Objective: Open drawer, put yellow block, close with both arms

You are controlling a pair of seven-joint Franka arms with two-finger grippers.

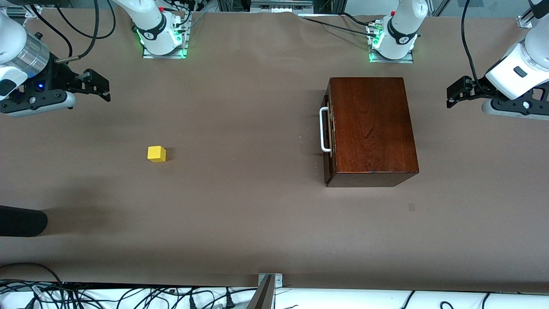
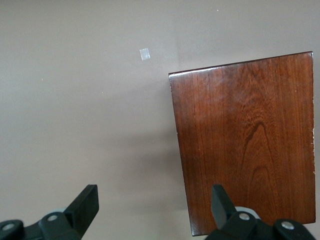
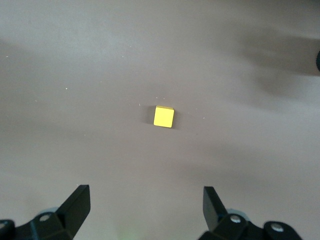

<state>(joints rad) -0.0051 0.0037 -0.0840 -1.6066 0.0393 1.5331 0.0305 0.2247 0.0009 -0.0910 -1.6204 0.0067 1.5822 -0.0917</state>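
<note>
The mahogany box [image 1: 369, 128] stands toward the left arm's end of the table. Its drawer is shut, and the white bar handle [image 1: 324, 129] faces the right arm's end. The yellow block [image 1: 156, 153] lies on the bare table toward the right arm's end. My left gripper [image 1: 453, 92] is open and empty, in the air beside the box's back; in the left wrist view [image 2: 154, 195] it is over the box's edge [image 2: 245, 140]. My right gripper [image 1: 101, 86] is open and empty, up in the air. The right wrist view [image 3: 146, 194] shows the block [image 3: 163, 116] ahead of its fingers.
A black rounded object [image 1: 21, 221] pokes in at the right arm's end, nearer the camera than the block. A small pale patch [image 1: 411, 207] marks the table near the box, also in the left wrist view [image 2: 145, 54]. A metal bracket [image 1: 268, 287] sits at the table's front edge.
</note>
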